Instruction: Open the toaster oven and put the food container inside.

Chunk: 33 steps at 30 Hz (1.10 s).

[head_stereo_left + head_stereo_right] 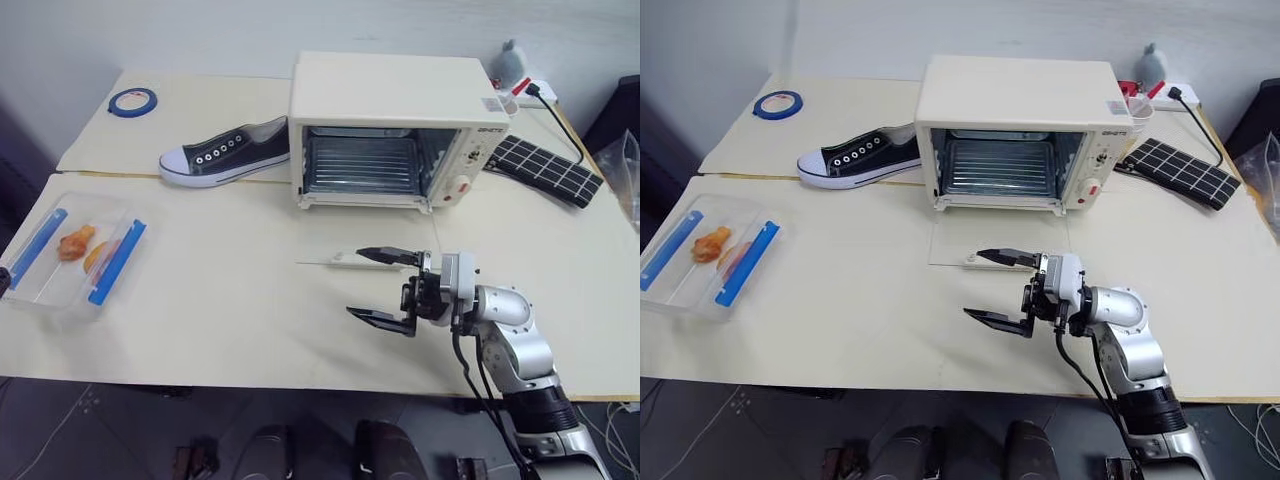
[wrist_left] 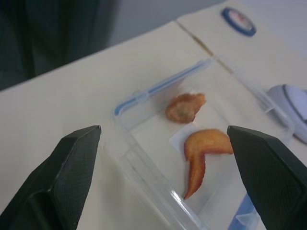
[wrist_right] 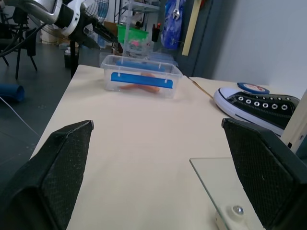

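The cream toaster oven (image 1: 1015, 135) is seen open, its glass door lowered flat. The clear, blue-clipped food container (image 1: 708, 256) is set well apart, near the table's left edge.

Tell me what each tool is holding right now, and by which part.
Nothing is held. The right tool hangs open over the table, and the left tool is open, pointing at the food container without gripping it.

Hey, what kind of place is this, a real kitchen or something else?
Probably a lab or workshop, not a kitchen. The toaster oven shares a paper-covered table with a sneaker and a tape roll, and the right wrist view shows cluttered shelving behind the food container.
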Motion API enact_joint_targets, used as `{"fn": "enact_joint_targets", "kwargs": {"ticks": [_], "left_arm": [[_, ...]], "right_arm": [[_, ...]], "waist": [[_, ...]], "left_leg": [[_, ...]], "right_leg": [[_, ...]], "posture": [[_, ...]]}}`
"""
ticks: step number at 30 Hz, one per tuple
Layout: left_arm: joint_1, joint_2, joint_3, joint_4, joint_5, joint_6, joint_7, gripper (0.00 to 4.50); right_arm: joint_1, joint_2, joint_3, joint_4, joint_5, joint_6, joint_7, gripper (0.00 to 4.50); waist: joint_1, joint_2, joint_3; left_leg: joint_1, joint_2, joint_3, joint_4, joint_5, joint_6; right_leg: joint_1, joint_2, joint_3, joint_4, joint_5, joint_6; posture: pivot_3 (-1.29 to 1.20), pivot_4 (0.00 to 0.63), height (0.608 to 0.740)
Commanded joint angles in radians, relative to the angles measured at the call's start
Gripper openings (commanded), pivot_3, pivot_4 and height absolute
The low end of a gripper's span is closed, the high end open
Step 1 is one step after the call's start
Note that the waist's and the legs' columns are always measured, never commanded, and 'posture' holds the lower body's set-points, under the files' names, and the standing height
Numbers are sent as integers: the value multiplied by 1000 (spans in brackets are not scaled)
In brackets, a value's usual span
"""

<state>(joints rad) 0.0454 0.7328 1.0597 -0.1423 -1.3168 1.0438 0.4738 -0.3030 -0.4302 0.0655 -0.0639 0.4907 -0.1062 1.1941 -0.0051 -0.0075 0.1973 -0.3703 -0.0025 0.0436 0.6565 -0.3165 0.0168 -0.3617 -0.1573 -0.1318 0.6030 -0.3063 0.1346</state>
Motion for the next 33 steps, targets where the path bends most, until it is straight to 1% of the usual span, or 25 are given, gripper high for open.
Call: {"fn": "enact_joint_targets", "kwargs": {"ticks": [1,5,8,9,11,12,17,20,22,23,24,27,30,31,33], "left_arm": [[-59,52,-65,55,58,28,93,4466],[-163,43,-126,111,67,40,115,4466],[-187,37,-145,133,81,62,118,4466],[-193,33,-143,141,71,75,132,4289],[-189,35,-143,145,80,86,127,3864],[-186,37,-140,148,83,95,132,3572],[-184,40,-116,142,97,112,140,2006],[-181,64,-108,139,104,128,120,1035],[-182,72,-110,138,111,136,104,571],[-186,70,-110,136,116,132,100,264],[-198,64,-103,135,113,121,93,67],[-214,91,-119,122,142,101,26,27],[-249,132,-148,108,138,132,-34,27],[-279,140,-163,106,115,155,-44,27],[-338,172,-235,96,88,214,-91,27]], "right_arm": [[12,-12,-13,-28,8,17,-12,4500],[17,-15,-20,-35,8,29,-26,4500],[20,-18,-22,-42,10,32,-31,4500],[21,-19,-23,-44,10,33,-33,4500],[26,-23,-23,-51,11,38,-35,4500],[27,-25,-23,-52,11,40,-35,4500],[35,-36,-25,-60,15,43,-35,4500],[39,-42,-28,-62,15,43,-35,4500],[41,-46,-29,-61,14,43,-34,4500],[42,-48,-30,-61,14,42,-34,4500],[43,-51,-31,-60,14,41,-33,4500],[46,-63,-42,-61,13,40,-36,4500],[61,-87,-70,-76,21,48,-48,4500],[72,-100,-86,-85,25,52,-54,4500],[99,-128,-127,-105,34,64,-72,4500]], "waist": [[2,0,0],[5,0,0],[4,-1,0],[3,-1,0],[1,-1,0],[1,-1,0],[3,-1,-1],[2,-2,-1],[1,-2,-1],[1,-2,-1],[1,-2,-1],[2,-2,-1],[5,-4,-1],[7,-4,-1],[16,-4,-1]], "left_leg": [[0,0,1,0,0,0],[0,1,1,1,0,-1],[0,1,2,1,0,-1],[-1,1,3,1,0,-1],[-1,2,6,1,-1,-2],[-1,3,8,1,-1,-2],[-1,4,14,1,-1,-2],[-1,5,18,1,-1,-2],[-1,6,19,1,-1,-3],[-1,7,19,1,-2,-3],[-1,7,20,1,-2,-3],[-1,8,21,1,-2,-4],[-1,9,21,1,-2,-4],[-2,9,21,1,-2,-4],[-2,8,21,1,-2,-4]], "right_leg": [[0,0,0,0,0,0],[0,1,1,0,0,0],[-1,1,3,0,0,0],[-2,1,3,1,0,0],[-6,2,6,4,0,0],[-7,3,7,4,0,0],[-11,4,14,6,0,0],[-13,5,17,6,0,0],[-14,6,19,7,0,0],[-14,7,19,7,0,0],[-15,7,20,7,0,0],[-15,8,21,7,0,0],[-16,8,21,7,0,-1],[-16,8,20,7,0,-1],[-15,7,21,7,0,-1]], "posture": [[0,150,740],[0,150,740],[0,150,740],[0,150,740],[0,150,740],[0,150,740],[0,150,740],[0,150,740],[0,150,740],[0,150,740],[0,150,740],[0,150,740],[0,150,740],[0,150,740],[0,150,740]]}}
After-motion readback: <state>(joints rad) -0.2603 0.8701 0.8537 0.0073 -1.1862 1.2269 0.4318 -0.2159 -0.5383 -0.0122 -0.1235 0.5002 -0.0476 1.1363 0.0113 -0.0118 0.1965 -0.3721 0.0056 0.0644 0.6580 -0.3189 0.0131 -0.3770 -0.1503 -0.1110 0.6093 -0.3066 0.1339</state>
